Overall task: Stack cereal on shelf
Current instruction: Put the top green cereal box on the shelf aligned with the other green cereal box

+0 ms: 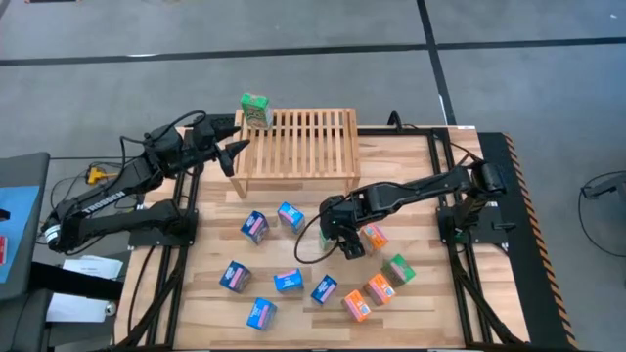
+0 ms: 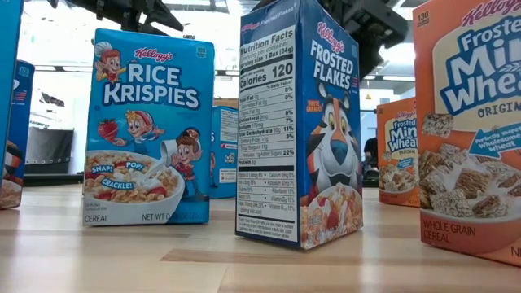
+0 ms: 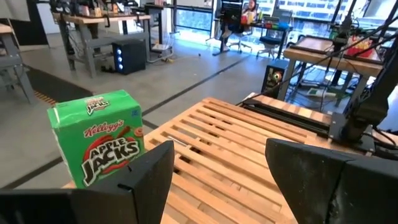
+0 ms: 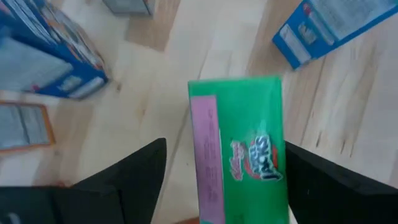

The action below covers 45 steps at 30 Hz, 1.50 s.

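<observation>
**One Apple Jacks box on the rack, a second between the right jaws**

The left gripper (image 1: 233,149) hovers at the far-left corner of the wooden rack (image 1: 303,147), just beside the green Apple Jacks box (image 1: 255,110) standing upright on that corner. In the left wrist view the fingers stand wide apart with nothing between them, and the Apple Jacks box (image 3: 99,144) sits clear of them on the rack slats (image 3: 236,149). Judged from this, the box is placed at the corner to leave the remaining slats free for further boxes.

The right gripper (image 1: 337,235) is low over the table (image 1: 411,313), in the middle of the loose cereal. In the right wrist view its fingers are spread wide on either side of a second green box (image 4: 242,149), which lies between them, a pink side panel showing. Contact is not visible, so a grip cannot be confirmed. The straddling position suits closing on the two broad faces.

Contents: the rack holds one box only. The remaining boxes stand or lie on the table: blue boxes (image 1: 256,227) to the left of the right gripper, orange boxes (image 1: 358,305) and a green box (image 1: 397,270) to its right. The low view shows a Rice Krispies box (image 2: 146,130), a Frosted Flakes box (image 2: 301,122) and a Frosted Mini-Wheats box (image 2: 472,122) upright on the tabletop.
</observation>
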Available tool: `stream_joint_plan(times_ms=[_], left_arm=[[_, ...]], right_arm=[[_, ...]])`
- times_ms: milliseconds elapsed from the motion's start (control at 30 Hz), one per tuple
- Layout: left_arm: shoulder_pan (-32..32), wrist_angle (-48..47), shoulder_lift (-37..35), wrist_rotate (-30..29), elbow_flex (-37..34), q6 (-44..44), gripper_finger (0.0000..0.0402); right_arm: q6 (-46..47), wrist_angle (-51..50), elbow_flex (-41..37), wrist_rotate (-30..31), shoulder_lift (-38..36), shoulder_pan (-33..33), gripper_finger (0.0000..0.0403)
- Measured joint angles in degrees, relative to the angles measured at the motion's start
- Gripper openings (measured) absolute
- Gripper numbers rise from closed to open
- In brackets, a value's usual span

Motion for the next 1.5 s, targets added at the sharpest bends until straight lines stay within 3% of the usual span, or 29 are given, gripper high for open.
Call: stream_joint_plan(times_ms=[367, 933, 1500], left_arm=[[0.0, -2.5, 0.0, 0.0, 0.0, 0.4, 0.0244], [0.0, -5.0, 0.0, 0.2, 0.0, -0.2, 0.0244], [0.0, -5.4, 0.0, 3.2, 0.0, -2.1, 0.0244]], right_arm=[[2.3, -0.5, 0.1, 0.0, -0.1, -0.7, 0.0278], [4.8, -0.8, 0.1, 0.0, 0.9, -0.8, 0.0272], [4.7, -1.5, 0.1, -0.3, -2.1, -1.1, 0.0155]])
